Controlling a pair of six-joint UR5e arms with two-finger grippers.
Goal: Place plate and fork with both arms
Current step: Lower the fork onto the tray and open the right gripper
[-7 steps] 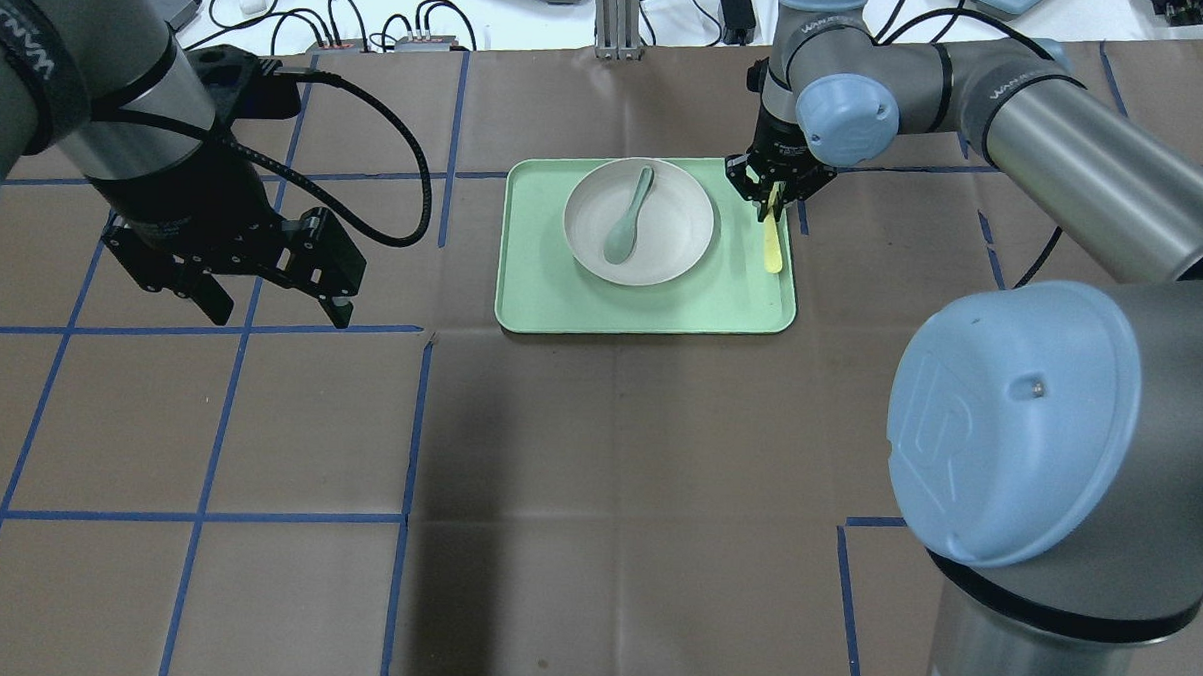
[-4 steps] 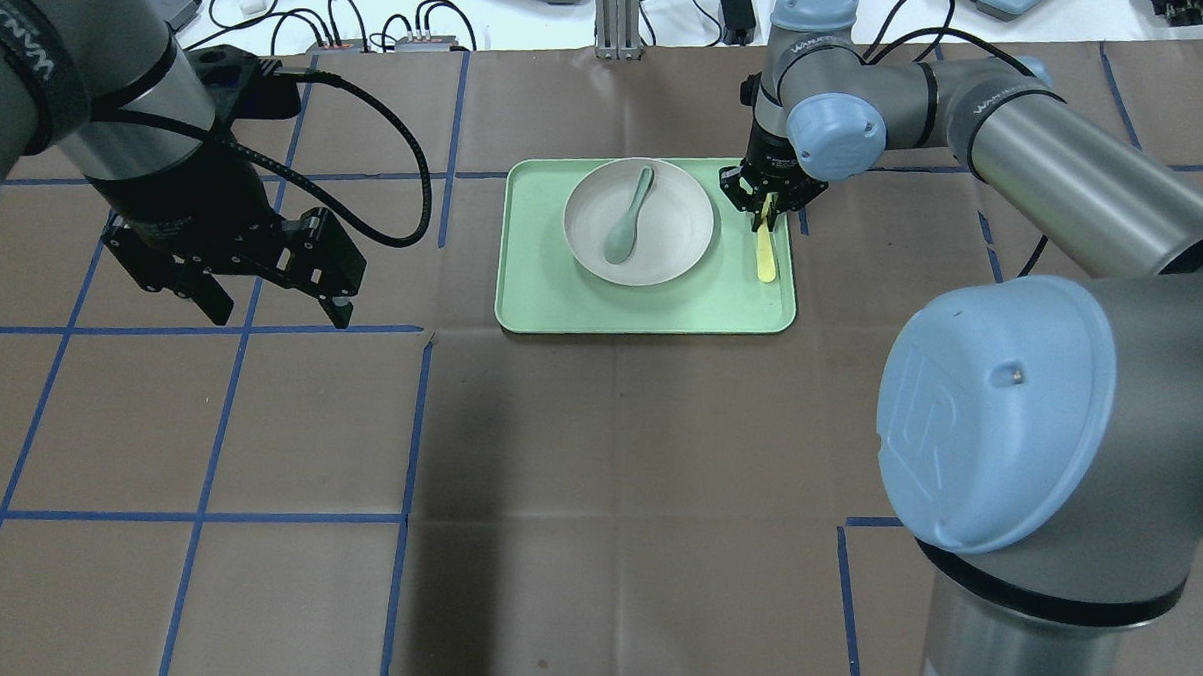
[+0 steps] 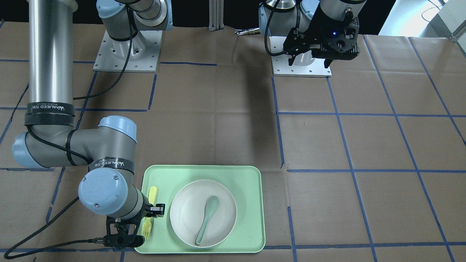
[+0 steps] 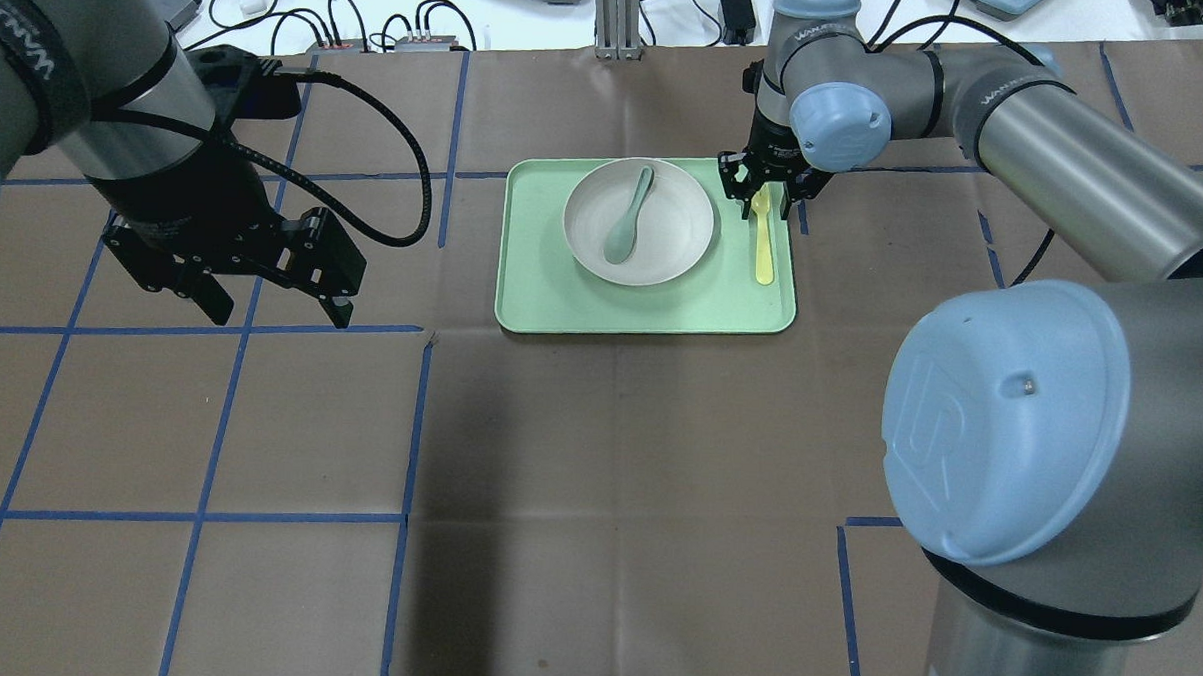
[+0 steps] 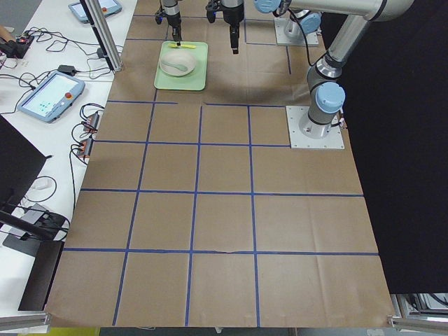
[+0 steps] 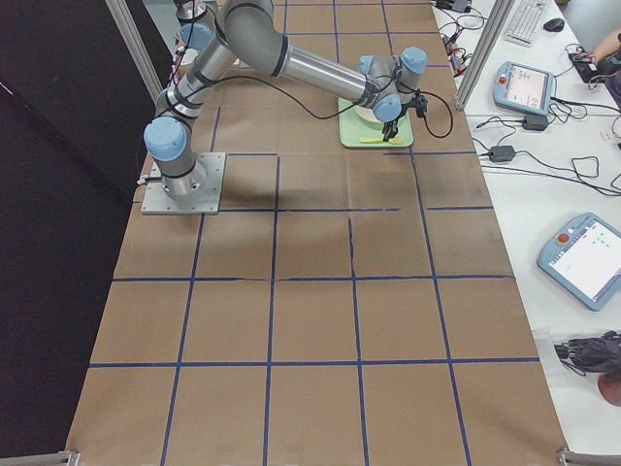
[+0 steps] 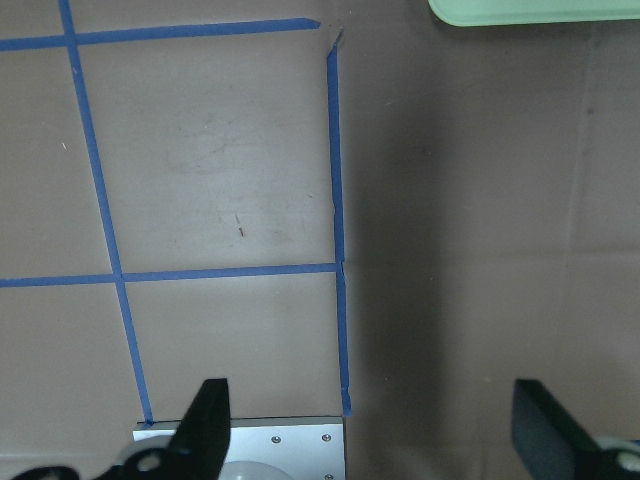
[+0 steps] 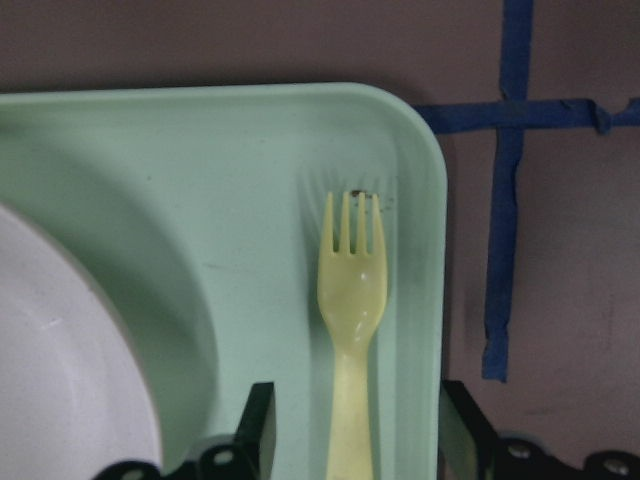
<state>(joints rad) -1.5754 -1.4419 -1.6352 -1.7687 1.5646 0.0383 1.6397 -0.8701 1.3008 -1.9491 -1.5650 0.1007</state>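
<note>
The plate (image 4: 665,252), carrying a spoon (image 4: 628,219), is sitting mid-tray (image 4: 653,308), and the fork (image 4: 763,256) is lying flat along the tray's edge beside it, so both placements look done. The right gripper (image 4: 764,206) is straddling the fork's handle with fingers spread, not touching it. The left gripper (image 4: 278,315) is hanging wide open, well apart from the tray.

A round, off-white plate (image 4: 677,227) sits flat near the counter's edge opposite the robot, about midway along it. A small pale-yellow fork (image 4: 763,249) lies flat beside it, not touching, tines toward that edge.
</note>
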